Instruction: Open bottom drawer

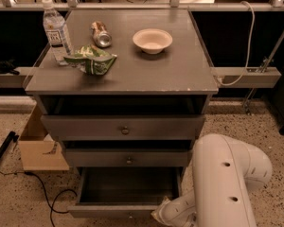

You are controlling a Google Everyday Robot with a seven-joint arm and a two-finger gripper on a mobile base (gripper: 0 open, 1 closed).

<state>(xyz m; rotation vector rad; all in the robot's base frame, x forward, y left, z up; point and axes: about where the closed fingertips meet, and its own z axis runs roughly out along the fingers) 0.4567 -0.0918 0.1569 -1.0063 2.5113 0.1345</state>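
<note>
Camera view: my claw (164,213) sits low at the right front corner of the bottom drawer (114,211), which stands pulled out beneath the tabletop (132,74); whether the claw is wide or narrow I cannot tell.

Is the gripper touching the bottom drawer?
Cannot tell. The camera view shows the gripper by the front right corner of the open bottom drawer, at the picture's lower edge; neither contact nor gap shows.

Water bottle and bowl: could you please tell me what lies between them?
In the camera view, a tipped can and a green bag lie between water bottle and bowl; the gripper sits down by the open bottom drawer.
</note>
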